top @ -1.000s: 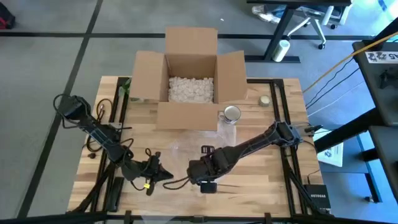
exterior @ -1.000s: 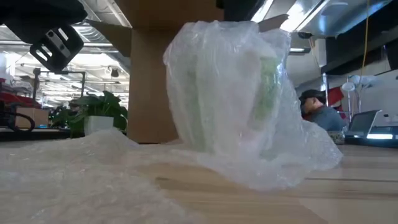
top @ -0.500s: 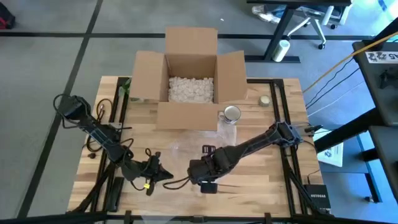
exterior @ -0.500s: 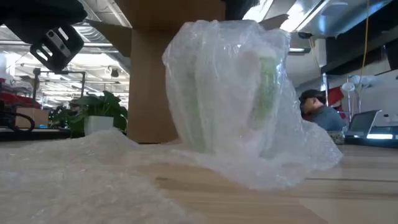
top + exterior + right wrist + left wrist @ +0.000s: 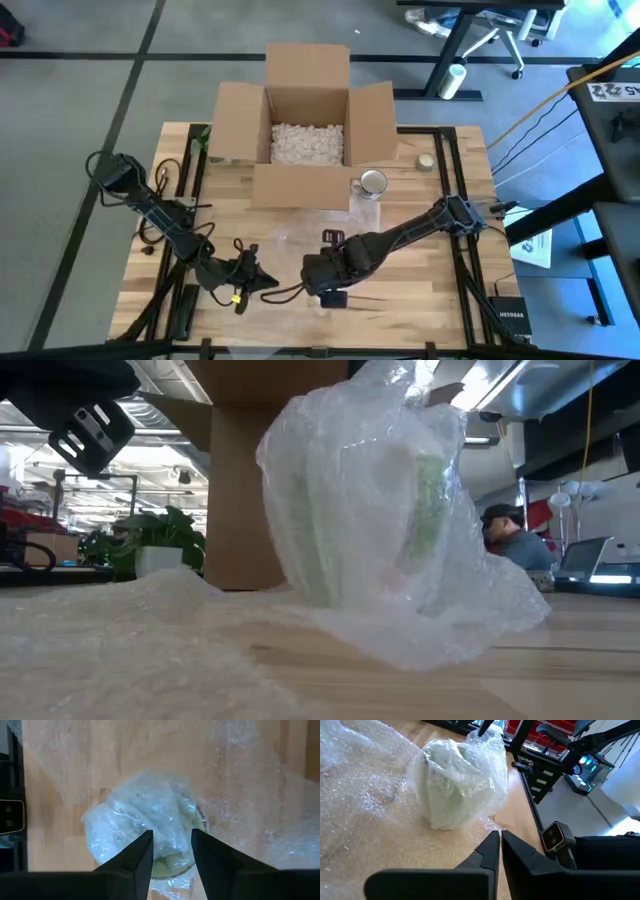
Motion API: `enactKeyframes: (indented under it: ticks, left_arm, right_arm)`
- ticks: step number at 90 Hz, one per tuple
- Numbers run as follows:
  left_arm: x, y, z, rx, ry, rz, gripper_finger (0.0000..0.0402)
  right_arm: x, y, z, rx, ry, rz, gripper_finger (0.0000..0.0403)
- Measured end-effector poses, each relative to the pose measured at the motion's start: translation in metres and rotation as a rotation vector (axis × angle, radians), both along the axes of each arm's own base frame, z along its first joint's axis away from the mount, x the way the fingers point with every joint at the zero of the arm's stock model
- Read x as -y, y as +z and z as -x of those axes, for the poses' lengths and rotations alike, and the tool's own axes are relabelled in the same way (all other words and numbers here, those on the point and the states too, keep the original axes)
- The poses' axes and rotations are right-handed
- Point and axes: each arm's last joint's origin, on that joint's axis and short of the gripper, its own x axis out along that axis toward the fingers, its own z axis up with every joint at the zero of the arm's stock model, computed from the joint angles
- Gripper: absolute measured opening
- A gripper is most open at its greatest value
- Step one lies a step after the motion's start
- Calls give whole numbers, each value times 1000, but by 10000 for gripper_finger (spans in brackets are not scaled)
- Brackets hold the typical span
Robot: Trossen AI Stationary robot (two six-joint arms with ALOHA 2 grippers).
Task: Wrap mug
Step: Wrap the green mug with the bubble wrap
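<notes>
The mug, pale green, stands upright near the table's front edge, bundled in clear bubble wrap. The wrap's free part lies spread flat on the wood beside it. My right gripper hangs straight over the mug, pointing down, with the wrap's bunched top between its fingers. My left gripper is shut and holds nothing; it hovers above the table to the left of the mug, pointing toward it with a gap between. In the high view both grippers sit near the front edge. My right gripper has the bunched bubble wrap over the mug's mouth between its two fingers, coming from above and pointing down. Several crumpled layers are gathered there. The wrap's top stands drawn up, while the mug stays on the table.
An open cardboard box with white packing peanuts stands at the table's far middle. A shiny metal cup stands to the right of its front flap, and a small round lid lies farther right. A person sits beyond the table.
The top of the bubble wrap over the mug has risen, its loose folds drawn upward, while the mug and the spread part of the wrap have stayed in place. My right gripper has shifted slightly toward the table's far edge.
</notes>
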Motion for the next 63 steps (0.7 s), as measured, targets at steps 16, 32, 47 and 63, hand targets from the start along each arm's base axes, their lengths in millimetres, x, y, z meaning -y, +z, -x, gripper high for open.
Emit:
enactKeyframes:
  ticks: [16, 32, 47, 63]
  left_arm:
    - [0, 0, 0, 0, 0, 1, 0]
    - [0, 0, 0, 0, 0, 2, 0]
    - [0, 0, 0, -1, -2, 1, 0]
    - [2, -1, 2, -10, -11, -8, 0]
  right_arm:
    - [-1, -14, -6, -23, 40, 37, 122]
    - [3, -34, -15, -75, 54, 62, 122]
    - [12, -46, -22, -113, 58, 70, 122]
    - [19, -56, -26, -144, 58, -13, 121]
